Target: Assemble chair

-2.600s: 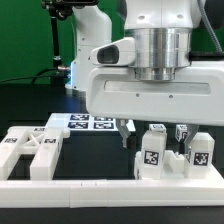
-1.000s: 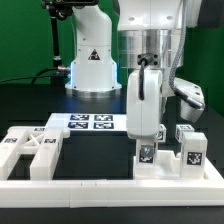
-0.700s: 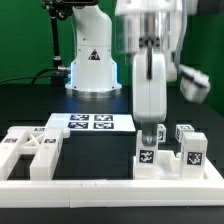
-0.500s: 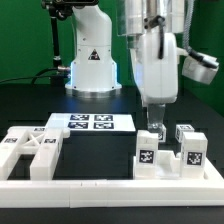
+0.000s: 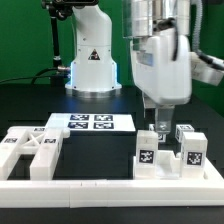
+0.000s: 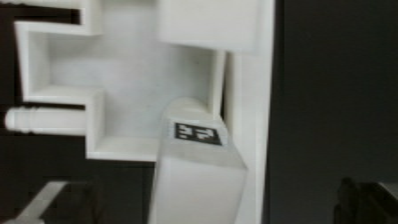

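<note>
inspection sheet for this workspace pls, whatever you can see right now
surface: black table, bare between the parts
job's things: notched part lying at the exterior view's left; tagged parts standing at its right, by the rail
clutter: nothing seen; the marker board lies mid-table, two small tagged cubes right of it
grippers: end effector open, hovering just over the tagged parts, apparently holding nothing
cables: thin dark cable at the rear, exterior view's left
surroundings: green backdrop; white arm base behind the table
</note>
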Controlling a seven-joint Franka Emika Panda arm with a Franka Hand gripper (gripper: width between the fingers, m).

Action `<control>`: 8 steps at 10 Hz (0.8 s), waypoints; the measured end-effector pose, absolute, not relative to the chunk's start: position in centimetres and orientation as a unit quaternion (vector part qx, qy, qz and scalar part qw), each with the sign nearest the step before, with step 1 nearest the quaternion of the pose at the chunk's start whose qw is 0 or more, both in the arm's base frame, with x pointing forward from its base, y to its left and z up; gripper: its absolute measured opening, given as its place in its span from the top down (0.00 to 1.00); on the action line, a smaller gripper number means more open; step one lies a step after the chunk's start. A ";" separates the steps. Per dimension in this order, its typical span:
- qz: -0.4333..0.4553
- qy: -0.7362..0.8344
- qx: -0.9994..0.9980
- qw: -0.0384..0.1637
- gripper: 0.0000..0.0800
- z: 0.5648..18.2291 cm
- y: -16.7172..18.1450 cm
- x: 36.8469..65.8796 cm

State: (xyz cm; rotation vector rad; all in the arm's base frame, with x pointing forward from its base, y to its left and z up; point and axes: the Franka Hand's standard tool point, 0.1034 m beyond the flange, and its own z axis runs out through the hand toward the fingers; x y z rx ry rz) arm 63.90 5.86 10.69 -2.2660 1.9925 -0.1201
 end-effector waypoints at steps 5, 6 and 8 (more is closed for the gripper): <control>-0.075 0.459 -0.884 0.052 0.19 10.9 6.3 62.4; -0.077 0.423 -0.902 0.048 0.19 10.9 6.2 62.3; -0.079 0.359 -0.929 0.043 0.19 10.8 6.2 62.3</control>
